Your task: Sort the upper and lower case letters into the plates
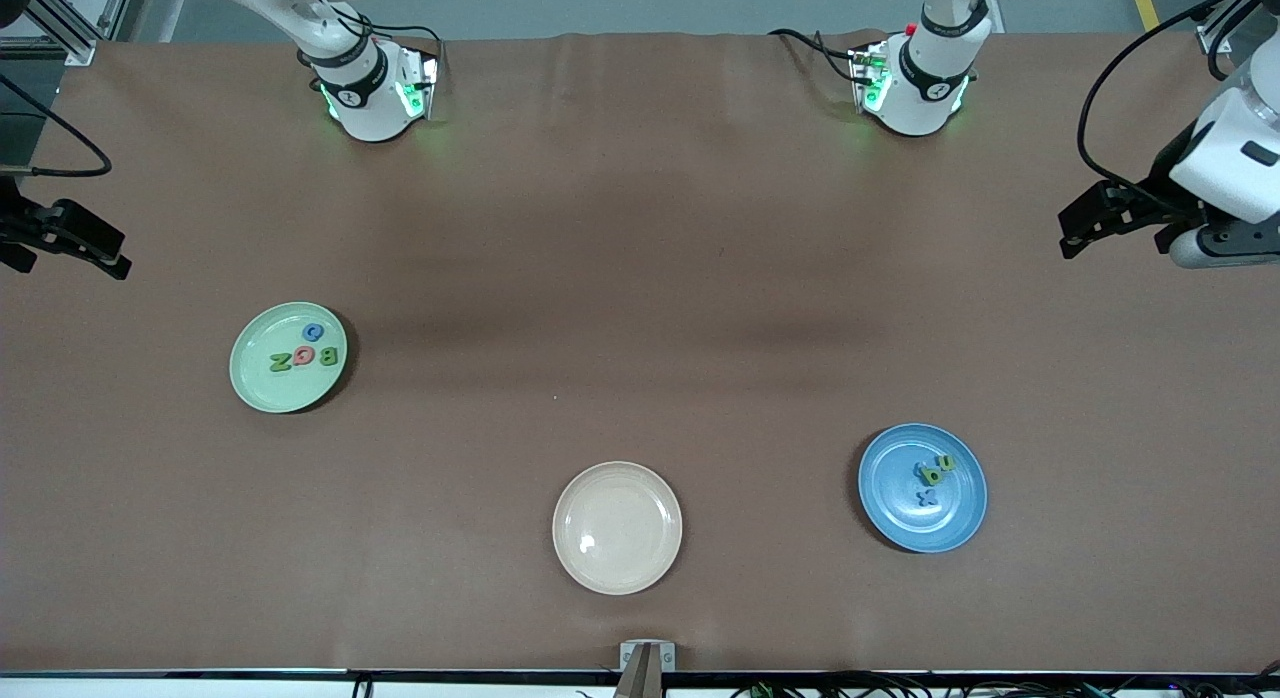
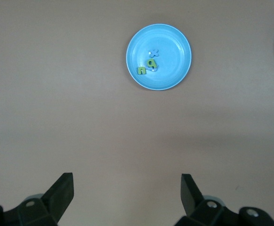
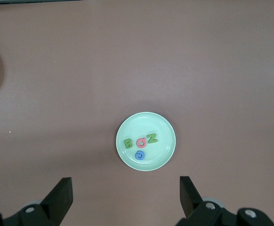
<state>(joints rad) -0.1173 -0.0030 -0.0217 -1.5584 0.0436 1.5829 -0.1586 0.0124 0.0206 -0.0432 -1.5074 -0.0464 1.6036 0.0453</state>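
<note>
big letters [image 1: 305, 350] lie in the green plate [image 1: 262, 383], small letters [image 1: 934, 475] in the blue plate [image 1: 948, 523], so sorting looks done. left claw [image 1: 1090, 221] and right claw [image 1: 75, 243] wait wide apart, holding nothing, high above the tabletop [image 1: 640, 278] ends.

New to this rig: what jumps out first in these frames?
Three round plates on the brown table: a pale mint green plate toward the right arm's end holding four capital letters, a medium blue plate toward the left arm's end holding small letters, and an empty cream-beige plate nearest the front camera. The left gripper and right gripper hang open, high over the table's ends.
</note>
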